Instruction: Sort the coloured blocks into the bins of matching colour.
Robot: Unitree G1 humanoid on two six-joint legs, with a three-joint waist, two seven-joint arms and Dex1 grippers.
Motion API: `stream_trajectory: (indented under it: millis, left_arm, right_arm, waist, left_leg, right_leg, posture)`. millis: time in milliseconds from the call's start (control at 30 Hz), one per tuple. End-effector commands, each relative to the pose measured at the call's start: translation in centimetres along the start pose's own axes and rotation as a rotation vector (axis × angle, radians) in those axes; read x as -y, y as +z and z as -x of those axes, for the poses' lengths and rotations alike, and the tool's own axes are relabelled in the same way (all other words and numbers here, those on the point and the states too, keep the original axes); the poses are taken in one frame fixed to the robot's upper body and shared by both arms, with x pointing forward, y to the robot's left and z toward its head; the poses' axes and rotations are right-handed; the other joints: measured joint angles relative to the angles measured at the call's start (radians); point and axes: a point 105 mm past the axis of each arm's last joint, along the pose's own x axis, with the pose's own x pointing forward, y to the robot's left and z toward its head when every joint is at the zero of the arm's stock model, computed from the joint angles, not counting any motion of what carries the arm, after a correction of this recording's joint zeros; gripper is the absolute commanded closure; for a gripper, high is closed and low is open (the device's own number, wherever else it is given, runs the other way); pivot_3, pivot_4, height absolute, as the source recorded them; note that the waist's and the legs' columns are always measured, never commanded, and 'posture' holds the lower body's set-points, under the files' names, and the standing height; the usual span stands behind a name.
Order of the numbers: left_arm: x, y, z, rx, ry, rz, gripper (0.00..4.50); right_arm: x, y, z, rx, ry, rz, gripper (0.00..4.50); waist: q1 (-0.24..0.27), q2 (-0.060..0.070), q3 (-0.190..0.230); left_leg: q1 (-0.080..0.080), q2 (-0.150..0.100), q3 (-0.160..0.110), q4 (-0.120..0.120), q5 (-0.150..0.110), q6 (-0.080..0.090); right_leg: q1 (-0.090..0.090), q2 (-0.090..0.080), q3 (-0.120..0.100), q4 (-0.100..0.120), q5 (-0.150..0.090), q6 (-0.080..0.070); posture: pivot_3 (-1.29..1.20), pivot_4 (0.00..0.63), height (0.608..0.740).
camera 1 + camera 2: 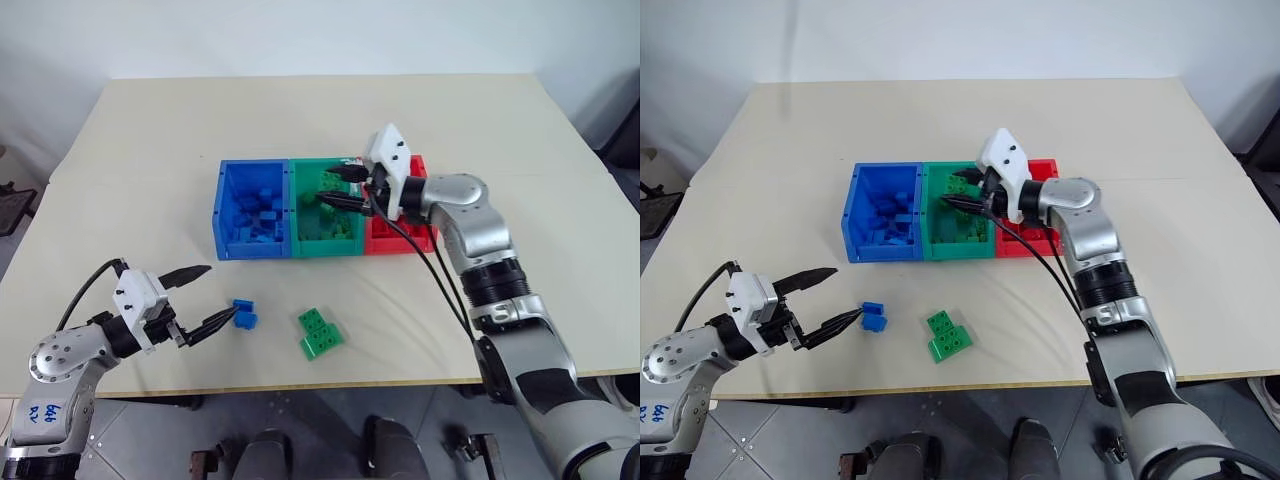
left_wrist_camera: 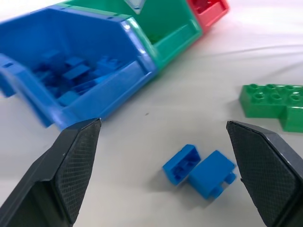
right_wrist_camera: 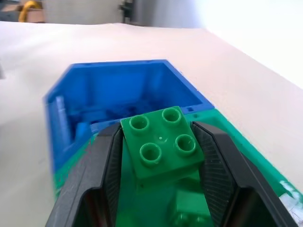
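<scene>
Left gripper (image 1: 200, 298): jaws wide apart, empty, flanking 2 blue bricks (image 1: 243, 315) on the table.
Green bricks (image 1: 320, 334): loose on the table, near.
Right gripper (image 3: 156, 161): clamped on a green 4-stud brick (image 3: 163, 142) over the green bin (image 1: 326, 245).
Risk: an early release could bounce it into the blue bin (image 1: 222, 215).

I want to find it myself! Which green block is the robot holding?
Find the three joined bins mid-table. Over the green bin hangs the right claw, pinching a green block. It's the one green block up in the air, four studs on top.
</scene>
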Motion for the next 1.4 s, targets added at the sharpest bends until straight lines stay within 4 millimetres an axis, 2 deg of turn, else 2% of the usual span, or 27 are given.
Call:
stream_trajectory:
  millis: [33,167,233,300,500,700,833,933,1100,1200,1333,1400]
  left_arm:
    - [0.0,0.7,0.4,0.016,0.021,-0.028,0.0]
    - [0.0,0.6,0.6,0.01,0.026,-0.018,0.0]
    - [0.1,0.4,0.6,-0.006,0.013,-0.01,0.0]
    - [0.4,0.3,0.6,-0.019,-0.021,-0.009,0.0]
    - [2.0,0.2,0.0,-0.078,-0.219,-0.014,0.0]
    - [3.6,0.8,-2.3,-0.05,-0.356,-0.079,0.0]
    - [4.0,1.1,-3.1,-0.032,-0.401,-0.105,0.0]
    - [3.6,1.4,-3.4,-0.004,-0.396,-0.135,0.0]
    - [3.1,1.3,-2.6,-0.025,-0.409,-0.122,0.0]
    - [2.5,0.9,-1.7,-0.045,-0.378,-0.129,0.0]
    - [2.3,0.4,-0.3,-0.071,-0.359,-0.138,0.0]
    - [2.5,0.2,0.7,-0.089,-0.355,-0.133,0.0]
  right_arm:
    - [1.0,0.8,0.0,0.025,-0.042,0.04,1.32]
    - [0.3,1.6,0.4,0.083,0.006,0.06,0.04]
    - [-1.0,2.4,1.7,0.161,0.084,0.102,0.04]
    - [-2.4,1.9,3.9,0.18,0.162,0.144,0.04]
    - [-5.6,-1.2,10.8,0.043,0.308,0.124,0.04]
    - [-7.3,-6.0,18.3,-0.245,0.344,0.147,0.04]
    - [-7.8,-7.3,20.2,-0.312,0.316,0.094,0.04]
    - [-8.6,-7.9,19.7,-0.343,0.333,0.087,0.04]
    - [-10.5,-6.9,14.2,-0.283,0.341,0.041,0.04]
    - [-11.9,-6.4,11.6,-0.267,0.368,0.018,0.04]
    - [-13.6,-6.4,9.3,-0.265,0.425,0.01,0.04]
    - [-14.2,-6.9,7.9,-0.282,0.445,0.02,0.04]
  waist:
    - [0.001,0.0,0.0]
    - [-0.004,0.0,0.0]
    - [-0.004,0.0,0.0]
    - [0.006,0.0,0.0]
    - [0.011,0.0,0.0]
    - [0.012,0.0,0.0]
    - [0.01,0.0,0.0]
    - [0.007,0.0,0.0]
    - [0.007,0.0,0.0]
    - [0.012,0.0,0.0]
    - [0.027,0.0,0.0]
    - [0.031,0.0,0.0]
  left_leg:
    - [0.0,0.0,0.0,0.0,0.0,0.0]
    - [0.0,0.0,0.0,0.0,0.0,0.0]
    - [0.0,0.001,0.0,0.0,0.0,0.0]
    - [0.0,0.001,0.0,-0.001,0.0,0.0]
    - [-0.001,0.001,0.0,0.001,-0.002,0.001]
    - [0.0,0.001,0.003,0.001,-0.002,0.001]
    - [0.0,0.001,0.004,0.001,-0.002,0.001]
    - [0.001,0.002,0.005,0.001,-0.002,0.001]
    - [0.001,0.003,0.005,0.002,-0.002,0.001]
    - [0.001,0.002,0.005,0.002,-0.002,0.001]
    - [0.0,0.002,0.004,0.002,-0.002,0.001]
    - [0.0,0.002,0.004,0.002,-0.002,0.0]
  right_leg:
    - [0.0,0.0,0.0,0.0,0.0,0.0]
    - [-0.001,0.0,0.0,0.0,0.0,0.0]
    - [-0.001,0.001,0.0,0.0,0.0,0.0]
    - [-0.001,0.001,0.0,0.0,0.0,0.0]
    - [0.0,0.0,-0.001,-0.002,0.0,0.0]
    - [0.0,0.001,0.0,-0.002,0.0,0.0]
    - [0.001,0.0,0.001,-0.003,0.0,0.0]
    - [0.001,0.001,0.001,-0.002,0.0,-0.001]
    - [0.001,0.001,0.001,-0.002,0.0,-0.001]
    - [0.0,0.001,0.001,-0.002,0.0,-0.001]
    - [0.0,0.001,0.001,-0.003,0.0,-0.001]
    - [0.0,0.001,0.001,-0.003,0.0,-0.001]
  posture:
    - [0.0,0.15,0.74]
    - [0.0,0.15,0.74]
    - [0.0,0.15,0.74]
    - [0.0,0.15,0.74]
    - [0.0,0.15,0.74]
    - [0.0,0.15,0.74]
    - [0.0,0.15,0.74]
    - [0.0,0.15,0.74]
    - [0.0,0.15,0.74]
    - [0.0,0.15,0.74]
    - [0.0,0.15,0.74]
    - [0.0,0.15,0.74]
